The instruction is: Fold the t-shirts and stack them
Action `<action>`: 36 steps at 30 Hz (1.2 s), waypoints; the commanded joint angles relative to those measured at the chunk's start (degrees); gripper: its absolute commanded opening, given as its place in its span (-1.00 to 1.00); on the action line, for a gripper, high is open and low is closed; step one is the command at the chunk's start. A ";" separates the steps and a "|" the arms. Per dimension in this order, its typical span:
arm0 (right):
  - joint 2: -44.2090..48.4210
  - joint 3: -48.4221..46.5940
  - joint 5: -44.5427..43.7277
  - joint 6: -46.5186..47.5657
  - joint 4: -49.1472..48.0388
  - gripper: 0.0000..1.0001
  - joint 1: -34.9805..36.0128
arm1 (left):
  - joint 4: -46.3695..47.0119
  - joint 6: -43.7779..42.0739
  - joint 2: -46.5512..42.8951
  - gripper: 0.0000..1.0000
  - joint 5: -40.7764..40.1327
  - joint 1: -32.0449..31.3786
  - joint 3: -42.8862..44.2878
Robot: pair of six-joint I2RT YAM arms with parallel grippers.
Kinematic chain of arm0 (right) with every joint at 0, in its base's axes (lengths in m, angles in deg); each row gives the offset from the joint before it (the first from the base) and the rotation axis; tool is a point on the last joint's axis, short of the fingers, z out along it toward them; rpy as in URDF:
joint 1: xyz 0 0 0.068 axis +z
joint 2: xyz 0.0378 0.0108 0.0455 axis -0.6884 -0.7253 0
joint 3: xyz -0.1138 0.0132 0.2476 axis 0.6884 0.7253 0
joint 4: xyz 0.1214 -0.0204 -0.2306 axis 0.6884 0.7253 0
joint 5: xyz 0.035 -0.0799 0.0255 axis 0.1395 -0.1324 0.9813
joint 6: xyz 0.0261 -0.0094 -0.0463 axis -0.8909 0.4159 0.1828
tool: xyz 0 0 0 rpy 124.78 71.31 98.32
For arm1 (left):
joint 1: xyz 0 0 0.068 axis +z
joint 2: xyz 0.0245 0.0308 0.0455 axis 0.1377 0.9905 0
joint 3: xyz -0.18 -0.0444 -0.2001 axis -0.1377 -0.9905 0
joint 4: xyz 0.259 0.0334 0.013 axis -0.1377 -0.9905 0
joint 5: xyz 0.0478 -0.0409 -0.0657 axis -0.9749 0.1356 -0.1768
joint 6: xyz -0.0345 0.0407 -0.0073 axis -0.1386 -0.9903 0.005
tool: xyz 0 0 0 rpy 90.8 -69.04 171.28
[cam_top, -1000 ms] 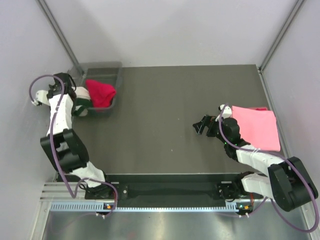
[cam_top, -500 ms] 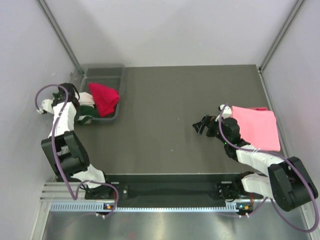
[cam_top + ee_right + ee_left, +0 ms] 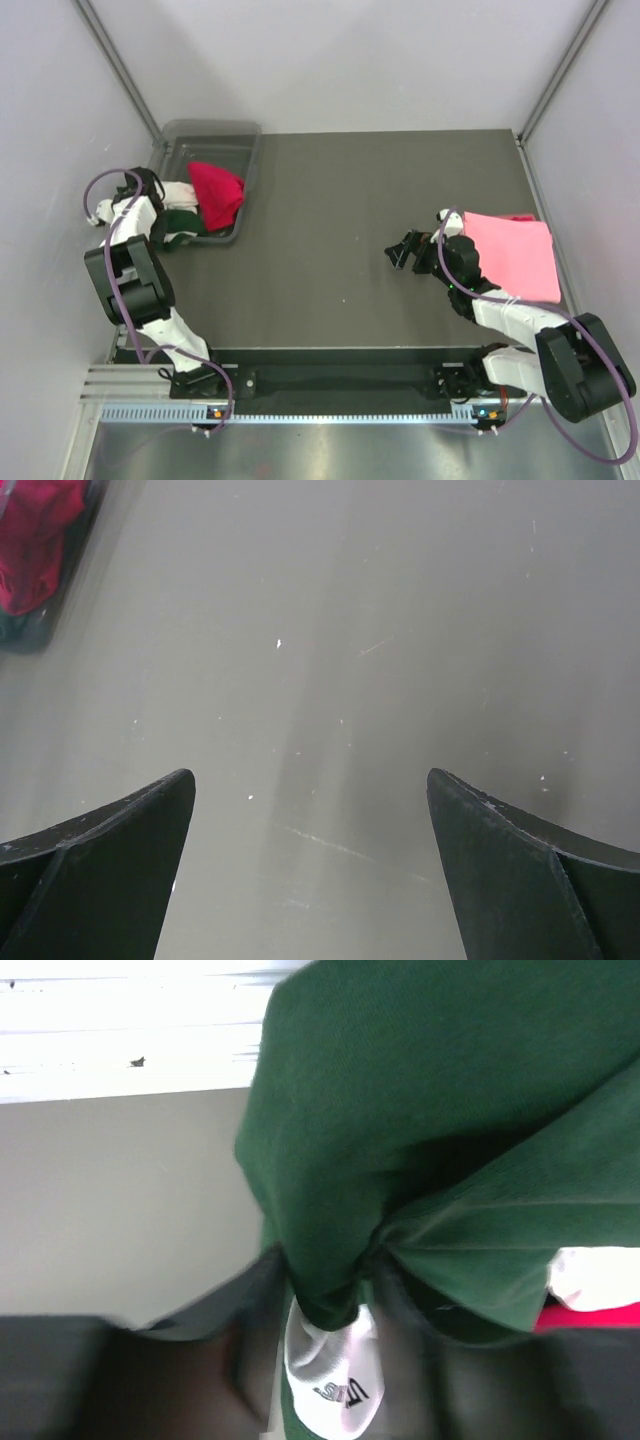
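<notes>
The clear grey plastic bin (image 3: pixel 212 140) at the far left of the dark grey table (image 3: pixel 330 200) is taken as the landmark.

Well to the right of the bin and nearer than it, the right end effector (image 3: pixel 401 252) is held low over the table. Its jaws are spread wide and nothing is held between them. In the right wrist view only table surface is seen between the two black fingers (image 3: pixel 110 850), and the bin is glimpsed at the upper left.

Farther still to the right of the bin, a folded light pink cloth t-shirt (image 3: pixel 512 255) is laid flat by the table's right edge. Its near left corner is covered by the right arm. A strip of red cloth (image 3: pixel 520 217) is seen at its far edge.

At the bin's near left corner the left end effector (image 3: pixel 330 1305) is opening on the white cloth t-shirt with dark green sleeves (image 3: pixel 178 215). Green cloth is gathered into a tight bunch between its blurred dark fingers. That t-shirt lies in the left part of the bin, and much of the left wrist view is filled by it, with the fingers seen in front of it at the bottom. The bin's left wall is crossed by the left wrist and its purple cable (image 3: pixel 100 185).

Touching that t-shirt, a crumpled crimson cloth t-shirt (image 3: pixel 217 192) is heaped in the right part of the bin.
</notes>
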State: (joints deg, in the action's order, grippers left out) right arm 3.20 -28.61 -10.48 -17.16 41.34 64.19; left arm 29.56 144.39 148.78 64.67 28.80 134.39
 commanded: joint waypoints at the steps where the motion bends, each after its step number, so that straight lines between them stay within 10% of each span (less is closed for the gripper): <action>1: 0.14 -1.60 0.75 -0.52 -2.18 0.99 -0.65 | -1.86 -0.74 1.15 -0.07 0.61 -0.05 2.09; 7: 0.84 -1.25 0.67 -0.43 -2.09 0.99 -0.65 | -7.66 -1.88 3.61 0.36 -2.47 -0.05 8.66; 16: 0.58 -1.34 0.84 -0.52 -2.18 0.99 -0.74 | -14.78 -5.13 7.48 0.38 -6.60 -0.06 17.11; 23: -0.03 -1.52 1.37 -0.60 -2.35 0.99 -1.00 | -16.02 -6.10 9.68 0.01 -7.31 -0.05 19.59; 29: -0.30 -1.60 1.90 -0.87 -2.53 0.99 -1.35 | -10.93 -7.33 3.63 -0.85 -7.92 -0.06 16.25; 36: -0.82 -1.69 2.78 -0.96 -2.97 0.99 -1.44 | -7.67 -6.81 -2.36 -0.99 -5.64 -0.06 13.96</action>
State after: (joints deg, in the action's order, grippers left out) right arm 3.02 -28.61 -8.77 -17.75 41.01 63.45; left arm 18.50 137.59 150.96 58.99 28.56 148.01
